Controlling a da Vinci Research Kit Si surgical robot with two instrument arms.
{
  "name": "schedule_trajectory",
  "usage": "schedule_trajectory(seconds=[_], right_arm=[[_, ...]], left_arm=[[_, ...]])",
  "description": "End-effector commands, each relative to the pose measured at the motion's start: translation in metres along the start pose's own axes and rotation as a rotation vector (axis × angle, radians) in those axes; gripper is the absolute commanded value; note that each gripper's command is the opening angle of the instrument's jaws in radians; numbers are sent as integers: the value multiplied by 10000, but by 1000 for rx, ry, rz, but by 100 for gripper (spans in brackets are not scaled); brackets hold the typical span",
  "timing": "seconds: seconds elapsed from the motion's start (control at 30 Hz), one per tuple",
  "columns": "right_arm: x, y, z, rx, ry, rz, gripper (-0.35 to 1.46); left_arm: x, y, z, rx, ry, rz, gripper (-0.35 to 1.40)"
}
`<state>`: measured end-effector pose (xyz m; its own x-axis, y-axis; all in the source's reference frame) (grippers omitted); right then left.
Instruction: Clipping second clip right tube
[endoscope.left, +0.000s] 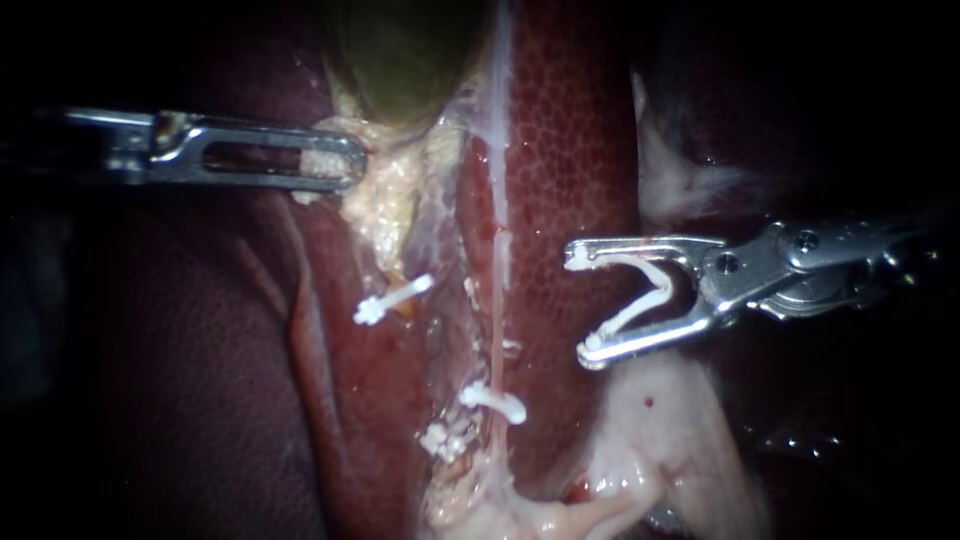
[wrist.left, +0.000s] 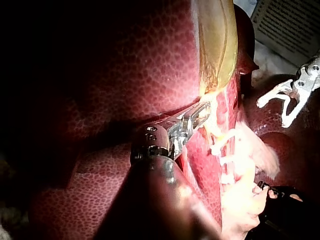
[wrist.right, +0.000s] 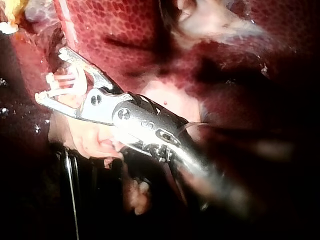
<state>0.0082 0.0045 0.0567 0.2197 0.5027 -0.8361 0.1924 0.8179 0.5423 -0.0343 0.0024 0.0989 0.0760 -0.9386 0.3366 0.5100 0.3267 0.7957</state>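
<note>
Gripping pale tissue (endoscope.left: 385, 195) at the lower edge of the gallbladder (endoscope.left: 400, 60), the left instrument (endoscope.left: 352, 165) is clamped tight, the right tube (endoscope.left: 497, 300) runs mid-view with a set clip (endoscope.left: 495, 400) low down, and the right instrument (endoscope.left: 583, 305) cradles an open clip (endoscope.left: 650, 290) in wide-spread jaws, bare liver (endoscope.left: 570, 150) between.

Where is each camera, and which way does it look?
Endoscope view: close in, facing liver and gallbladder; left instrument and right instrument show, the right holding a loaded clip.
Left wrist view: on the left arm, looking along its shaft to jaws shut on pale tissue.
Right wrist view: on the right arm, looking along its shaft to that clip.
Shared: endoscope and left wrist views show both instruments.
</note>
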Motion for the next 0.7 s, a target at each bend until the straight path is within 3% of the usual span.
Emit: schedule_trajectory(seconds=[0.03,0.3,0.43,0.57,0.7], right_arm=[[0,-1,0,-1,0,3,60],[-3,-1,4,-2,0,24,60],[-12,-1,10,-4,-1,42,60],[-32,2,21,-6,-12,67,60],[-66,10,36,-1,-39,97,60]], left_arm=[[-2,0,-4,-2,-5,4,-35],[-7,-1,-14,-6,-16,3,-35],[-6,-1,-13,-7,-16,4,-35],[-6,-1,-13,-7,-16,4,-35],[-5,-1,-13,-8,-17,4,-35]])
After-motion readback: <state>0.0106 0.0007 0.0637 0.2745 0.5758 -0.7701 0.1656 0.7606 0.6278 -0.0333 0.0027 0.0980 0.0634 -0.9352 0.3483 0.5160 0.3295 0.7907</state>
